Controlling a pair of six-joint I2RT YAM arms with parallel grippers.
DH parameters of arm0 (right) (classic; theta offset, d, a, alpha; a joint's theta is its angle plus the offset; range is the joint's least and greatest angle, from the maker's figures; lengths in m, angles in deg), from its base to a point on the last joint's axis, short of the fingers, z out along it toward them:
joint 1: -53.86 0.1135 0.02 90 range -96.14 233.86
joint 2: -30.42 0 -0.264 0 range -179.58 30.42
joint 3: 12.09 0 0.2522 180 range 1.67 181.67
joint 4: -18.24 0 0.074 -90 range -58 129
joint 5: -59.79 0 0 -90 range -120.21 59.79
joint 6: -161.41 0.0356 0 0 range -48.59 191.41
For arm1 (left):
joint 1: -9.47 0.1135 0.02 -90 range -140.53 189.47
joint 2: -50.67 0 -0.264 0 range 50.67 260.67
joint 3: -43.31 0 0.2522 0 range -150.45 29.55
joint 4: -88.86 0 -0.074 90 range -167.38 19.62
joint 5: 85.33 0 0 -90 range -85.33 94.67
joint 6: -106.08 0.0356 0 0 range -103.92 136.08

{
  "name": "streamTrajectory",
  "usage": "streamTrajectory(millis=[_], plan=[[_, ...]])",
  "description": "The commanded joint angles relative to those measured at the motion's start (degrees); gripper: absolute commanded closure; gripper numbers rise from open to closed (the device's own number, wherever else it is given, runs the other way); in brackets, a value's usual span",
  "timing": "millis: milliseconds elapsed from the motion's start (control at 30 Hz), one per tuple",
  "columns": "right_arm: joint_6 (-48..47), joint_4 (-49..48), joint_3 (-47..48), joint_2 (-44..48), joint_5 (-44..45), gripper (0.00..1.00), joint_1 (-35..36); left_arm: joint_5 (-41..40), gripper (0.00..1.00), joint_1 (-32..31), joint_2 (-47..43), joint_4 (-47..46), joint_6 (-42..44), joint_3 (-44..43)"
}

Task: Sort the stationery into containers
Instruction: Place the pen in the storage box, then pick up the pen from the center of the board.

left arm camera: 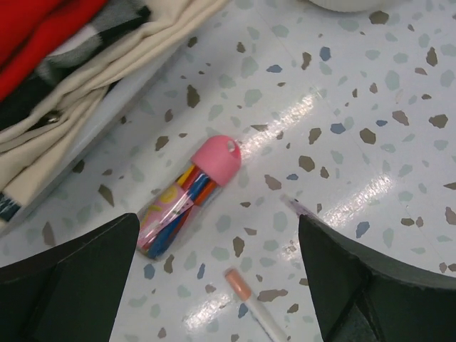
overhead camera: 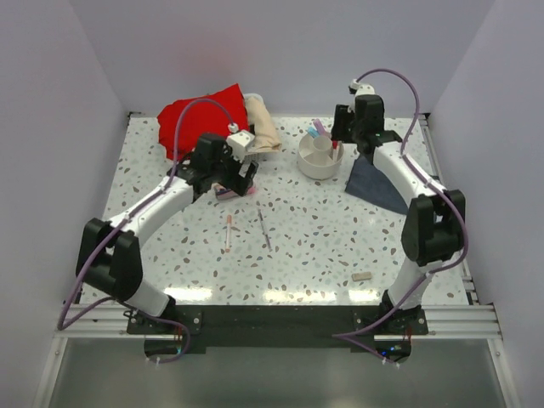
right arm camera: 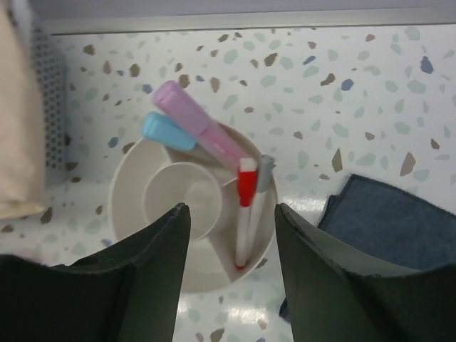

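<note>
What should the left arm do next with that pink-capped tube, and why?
Probably lower the left tool and close it on the pink-capped tube. The tool is open above the tube, which lies loose on the table, not yet in the white organiser.

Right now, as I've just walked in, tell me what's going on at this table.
Two robot arms are sorting stationery into a white organiser. The right gripper hangs open over it. A red-and-white pen stands in the outer ring between the fingers, ungripped, near a pink marker and a blue marker. The left gripper is open above a pink-capped tube lying on the table. One pen, a second pen and a beige eraser lie loose.
</note>
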Motion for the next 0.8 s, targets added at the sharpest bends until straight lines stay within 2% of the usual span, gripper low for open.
streamTrajectory(millis=[0,67,200,400,567,767], plan=[[-1.2,9.4,1.1,8.6,-8.1,0.46,9.0,-3.2,0.01,8.6,-5.7,4.3,-10.0,0.1],[-1.6,13.3,1.7,7.9,-14.0,0.47,14.8,-4.0,0.01,11.7,-6.4,6.1,-13.3,-0.1],[0.3,21.6,8.9,-2.7,-20.1,0.47,22.1,-7.5,0.01,16.3,-10.3,6.0,-14.7,2.0],[6.0,19.1,9.7,-9.0,-20.2,0.46,27.0,-16.9,0.00,16.4,-18.6,7.0,-13.3,5.7],[9.1,21.1,16.2,-16.1,-20.4,0.48,31.6,-17.4,0.01,18.8,-24.4,10.3,-14.1,10.1],[18.0,22.0,21.9,-23.0,-20.0,0.50,34.5,-16.5,0.01,24.1,-28.3,9.3,-15.5,13.9]])
